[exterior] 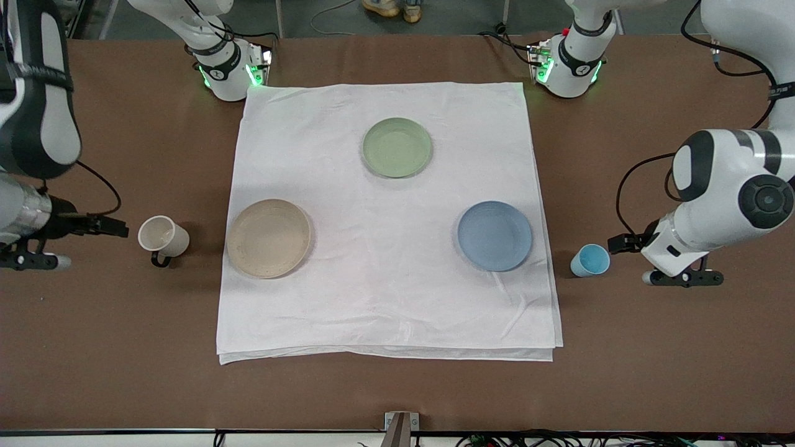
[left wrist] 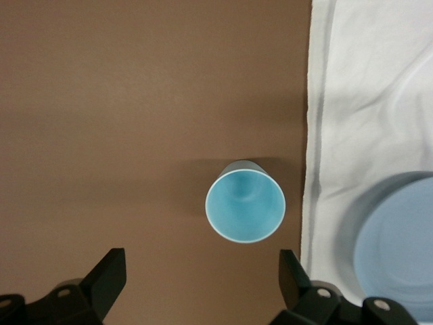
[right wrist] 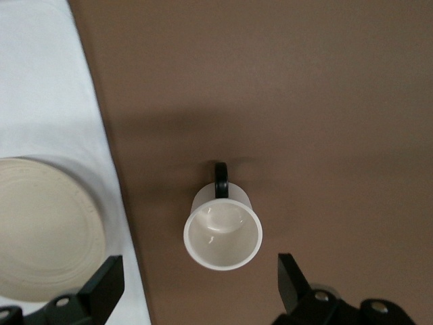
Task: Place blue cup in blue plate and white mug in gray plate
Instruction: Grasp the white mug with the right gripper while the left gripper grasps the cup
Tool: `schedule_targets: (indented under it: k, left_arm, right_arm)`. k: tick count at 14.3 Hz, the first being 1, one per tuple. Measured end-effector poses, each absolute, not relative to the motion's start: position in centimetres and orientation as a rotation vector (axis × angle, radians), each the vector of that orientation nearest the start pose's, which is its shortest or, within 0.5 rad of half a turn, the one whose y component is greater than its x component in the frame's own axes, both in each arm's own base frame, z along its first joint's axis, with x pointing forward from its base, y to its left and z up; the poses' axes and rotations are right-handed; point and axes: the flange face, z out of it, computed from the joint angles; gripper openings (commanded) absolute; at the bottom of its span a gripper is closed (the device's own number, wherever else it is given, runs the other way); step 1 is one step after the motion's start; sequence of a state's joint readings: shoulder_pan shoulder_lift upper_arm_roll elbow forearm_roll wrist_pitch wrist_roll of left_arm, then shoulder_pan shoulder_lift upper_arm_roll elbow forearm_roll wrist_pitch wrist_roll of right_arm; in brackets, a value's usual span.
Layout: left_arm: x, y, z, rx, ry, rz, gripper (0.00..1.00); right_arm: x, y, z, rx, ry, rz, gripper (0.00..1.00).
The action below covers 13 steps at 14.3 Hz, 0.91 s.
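The blue cup (exterior: 590,259) stands upright on the bare brown table, beside the cloth at the left arm's end. The blue plate (exterior: 495,235) lies empty on the cloth next to it. My left gripper (exterior: 621,243) is open and empty, over the table just beside the cup (left wrist: 245,205). The white mug (exterior: 163,236) stands upright on the bare table at the right arm's end, its black handle toward the front camera. The gray plate (exterior: 268,238) lies empty on the cloth beside it. My right gripper (exterior: 115,228) is open and empty, just beside the mug (right wrist: 222,233).
A white cloth (exterior: 391,217) covers the middle of the table. A pale green plate (exterior: 397,147) lies empty on it, farther from the front camera than the other two plates. The arm bases (exterior: 227,68) stand along the table's edge by the robots.
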<state>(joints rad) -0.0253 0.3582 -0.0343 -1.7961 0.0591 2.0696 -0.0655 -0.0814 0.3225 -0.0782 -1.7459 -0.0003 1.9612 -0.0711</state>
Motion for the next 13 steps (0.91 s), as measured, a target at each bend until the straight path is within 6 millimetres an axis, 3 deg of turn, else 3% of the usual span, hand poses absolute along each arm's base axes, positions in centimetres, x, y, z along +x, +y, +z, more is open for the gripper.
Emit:
schedule_targets:
  k: [2, 4, 5, 7, 9, 10, 11, 13]
  left_arm:
    - [62.7, -2.8, 30.8, -3.098, 0.018, 0.136, 0.80]
    - [62.5, -1.7, 28.4, -3.103, -0.011, 0.157, 0.66]
    - [62.6, -1.4, 27.5, -3.107, -0.024, 0.164, 0.58]
    - [62.6, -1.4, 26.0, -3.112, -0.029, 0.174, 0.41]
    - [62.6, -1.6, 25.1, -3.113, -0.025, 0.185, 0.17]
    - [62.6, -1.6, 24.9, -3.114, -0.025, 0.186, 0.05]
    - [62.7, -1.6, 24.9, -3.115, -0.024, 0.178, 0.00]
    - [62.8, -1.8, 24.9, -3.117, -0.020, 0.163, 0.00]
  right_arm:
    - [62.0, -10.6, 31.5, -3.136, 0.176, 0.127, 0.97]
    - [61.3, -10.5, 26.9, -3.129, 0.196, 0.098, 0.95]
    - [60.9, -10.5, 25.2, -3.129, 0.200, 0.090, 0.89]
    - [60.4, -10.4, 23.2, -3.127, 0.205, 0.108, 0.54]
    - [60.0, -10.3, 22.4, -3.121, 0.210, 0.132, 0.04]
    - [59.9, -10.3, 22.3, -3.120, 0.210, 0.139, 0.00]
    - [59.8, -10.2, 22.3, -3.118, 0.209, 0.150, 0.00]
    - [59.7, -9.9, 22.3, -3.110, 0.204, 0.192, 0.00]
